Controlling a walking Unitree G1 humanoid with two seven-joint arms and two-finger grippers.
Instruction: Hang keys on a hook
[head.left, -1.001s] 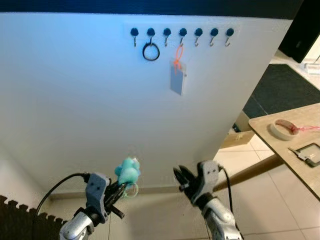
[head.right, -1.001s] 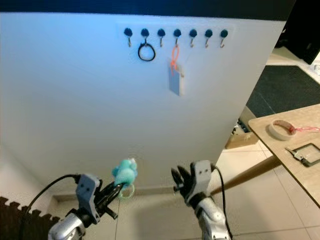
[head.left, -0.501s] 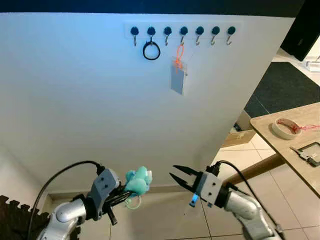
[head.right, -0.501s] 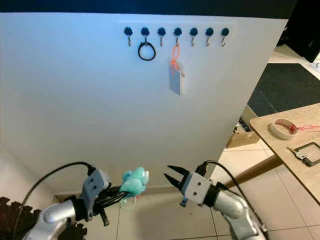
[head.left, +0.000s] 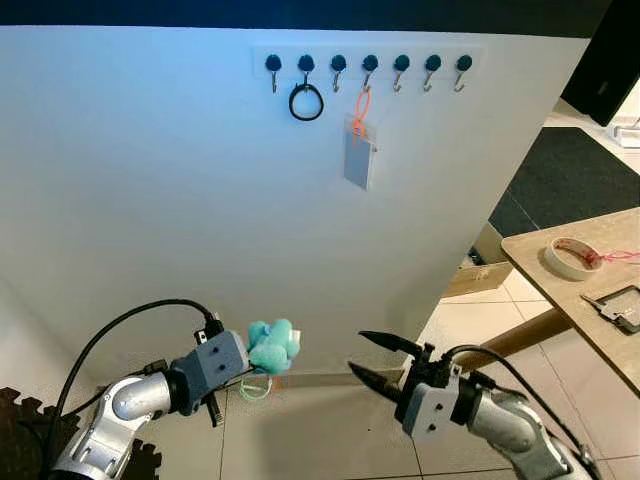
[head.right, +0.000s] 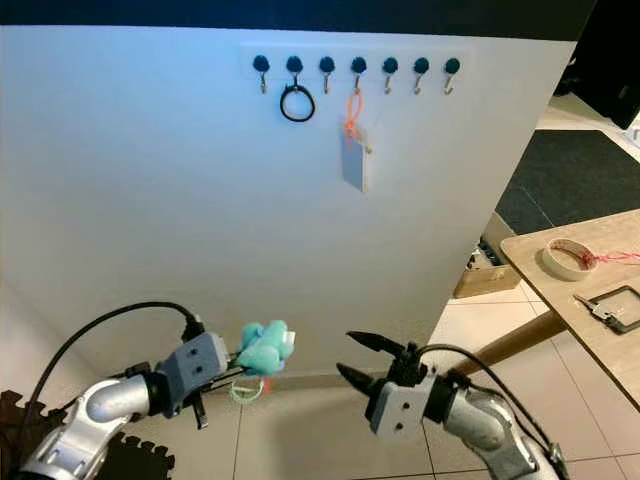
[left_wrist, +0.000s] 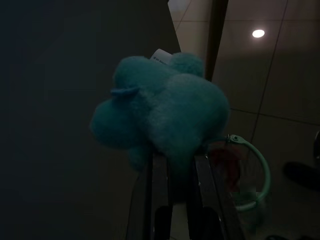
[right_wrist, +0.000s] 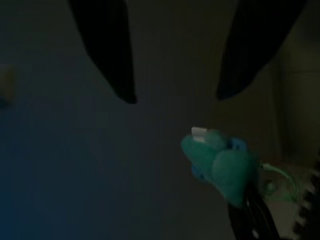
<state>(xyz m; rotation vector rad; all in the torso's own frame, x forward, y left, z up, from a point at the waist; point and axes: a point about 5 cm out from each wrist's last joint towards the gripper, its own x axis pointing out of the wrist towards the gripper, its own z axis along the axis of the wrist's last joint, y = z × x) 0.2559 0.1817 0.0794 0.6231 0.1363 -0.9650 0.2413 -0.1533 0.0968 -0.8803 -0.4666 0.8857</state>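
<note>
- Teal plush keychain (head.left: 272, 346) w/ pale green ring (head.left: 256, 388) is pinched in left gripper (head.left: 246, 366), low before white wall.
- Right gripper (head.left: 372, 358) is held w/ fingers spread, empty, just right of plush, apart.
- Hook row (head.left: 368, 67) is seen well above both; black ring (head.left: 305, 102) & orange-strapped tag (head.left: 359, 155) are hung there.

The two head views look forward and down from above at a white wall panel (head.left: 180, 200) with a row of dark round hooks (head.left: 368, 64) near its top, both arms low in the foreground. The left wrist camera sits very close behind a fluffy teal plush keychain (left_wrist: 160, 110). The right wrist camera faces the same plush from farther off; both wrist views are dark
</note>
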